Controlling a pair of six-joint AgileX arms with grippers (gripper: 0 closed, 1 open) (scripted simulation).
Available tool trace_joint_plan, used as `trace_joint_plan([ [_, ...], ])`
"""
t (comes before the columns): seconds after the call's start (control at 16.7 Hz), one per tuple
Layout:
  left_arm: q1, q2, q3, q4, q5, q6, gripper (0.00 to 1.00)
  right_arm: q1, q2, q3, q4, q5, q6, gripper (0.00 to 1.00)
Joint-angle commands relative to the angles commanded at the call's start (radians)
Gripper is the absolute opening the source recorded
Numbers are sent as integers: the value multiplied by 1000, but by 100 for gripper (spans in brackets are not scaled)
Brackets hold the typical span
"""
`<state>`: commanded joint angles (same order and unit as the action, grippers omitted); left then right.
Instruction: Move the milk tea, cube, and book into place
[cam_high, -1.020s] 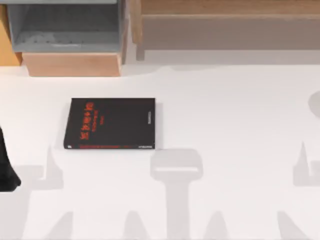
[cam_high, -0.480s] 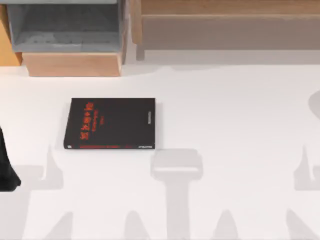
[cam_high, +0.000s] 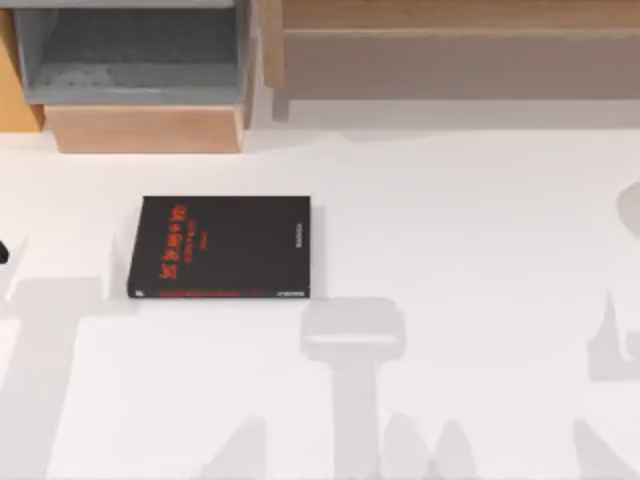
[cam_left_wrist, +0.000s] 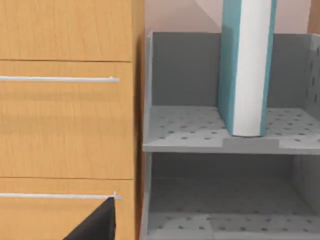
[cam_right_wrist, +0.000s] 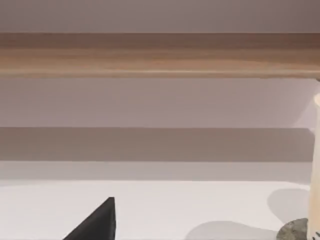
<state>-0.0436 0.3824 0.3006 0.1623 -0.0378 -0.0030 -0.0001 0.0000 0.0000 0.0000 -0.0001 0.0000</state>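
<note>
The left gripper is showing as a black wedge low in the left wrist view, and whether it is spread or pressed together I cannot tell. It is facing a wooden cabinet with two thin white handles, and beside that a grey shelf unit with dotted boards. On the upper board a tall teal-and-white slab is standing upright, like a volume on end. The top view is giving the wider layout instead: a black sliver of the left arm is sitting at the left edge of the frame, and the book is lying flat on the white table in the left half, black cover up with red lettering, to the right of that sliver and apart from it, below the shelf unit in the upper left corner. The right gripper is likewise appearing as a black wedge low in the right wrist view, its state again impossible to tell. Beyond it a long wooden rail is running across the upper frame above the table, and at the right edge the milk tea cup, pale and cut off by the frame, is standing by a grey round pad, well apart from the wedge.
</note>
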Motion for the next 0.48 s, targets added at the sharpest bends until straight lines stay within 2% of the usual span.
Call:
trace_joint_plan([
  [0.48, -77, 855, 499, 255, -63, 8, 100, 0, 0, 0, 0, 0, 0, 100],
])
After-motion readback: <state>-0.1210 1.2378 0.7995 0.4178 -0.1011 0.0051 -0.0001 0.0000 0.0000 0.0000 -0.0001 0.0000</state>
